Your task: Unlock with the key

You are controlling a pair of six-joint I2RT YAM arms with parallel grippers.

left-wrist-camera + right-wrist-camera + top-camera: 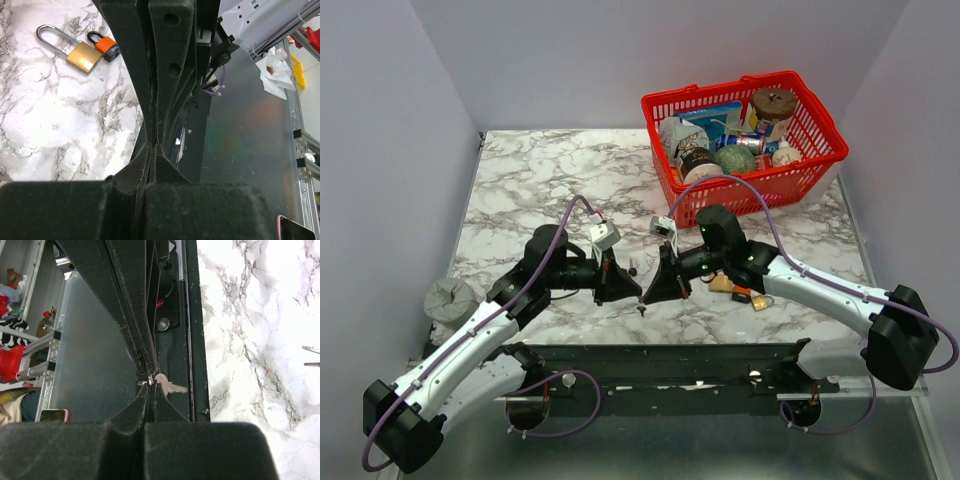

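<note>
Your right gripper (150,384) is clamped on the key (172,387) — blade poking out beside the tips (left gripper (152,145) still closed on the key too).

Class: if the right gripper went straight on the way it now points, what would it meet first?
Most likely the left gripper, whose tips face the right gripper nose to nose; the wrist views agree.
</note>
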